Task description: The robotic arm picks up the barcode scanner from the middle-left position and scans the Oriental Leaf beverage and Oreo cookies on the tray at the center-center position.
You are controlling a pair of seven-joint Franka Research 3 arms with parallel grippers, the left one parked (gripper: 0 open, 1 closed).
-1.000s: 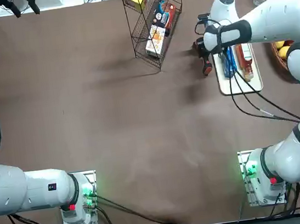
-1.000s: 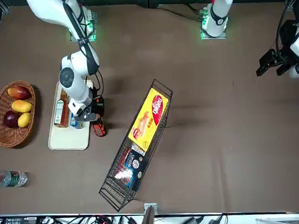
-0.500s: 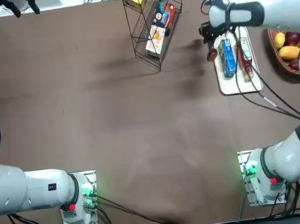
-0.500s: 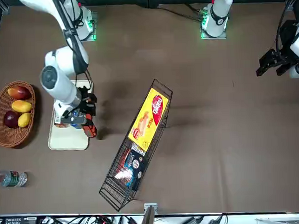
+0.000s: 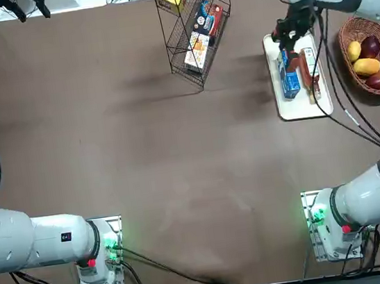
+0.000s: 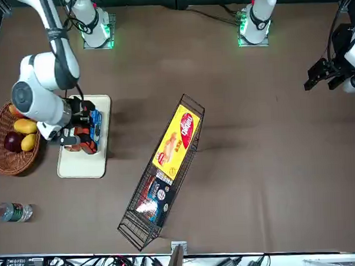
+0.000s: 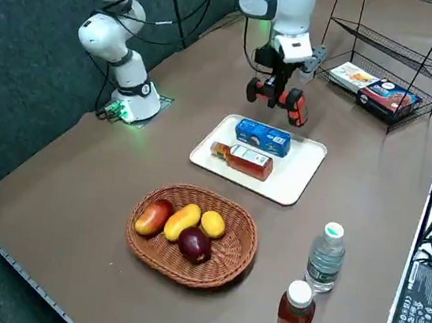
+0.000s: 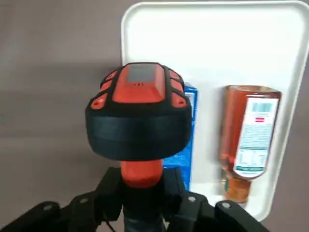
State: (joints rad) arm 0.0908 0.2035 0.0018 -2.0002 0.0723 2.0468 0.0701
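Observation:
My right gripper (image 8: 143,199) is shut on the handle of the barcode scanner (image 8: 139,116), a black gun-shaped tool with a red-orange head. In the top view the gripper (image 5: 288,32) hangs over the far end of the white tray (image 5: 302,108). The blue Oreo cookies (image 8: 186,157) and the amber Oriental Leaf beverage (image 8: 246,140) lie side by side on the tray (image 8: 203,43), under the scanner head. From the right side, the scanner (image 7: 286,99) floats above the table just beyond the Oreo cookies (image 7: 262,136) and the beverage (image 7: 242,159).
A wicker basket of fruit (image 7: 190,234) sits close to the tray. A clear water bottle (image 7: 324,256) and an orange-brown bottle (image 7: 295,312) stand near the table edge. A tilted wire rack (image 5: 194,26) with snack boxes stands left of the tray.
The right arm has carried the scanner from the table left of the tray up and rightward, over the tray's far end. The fruit basket, earlier partly covered by the arm, now shows fully.

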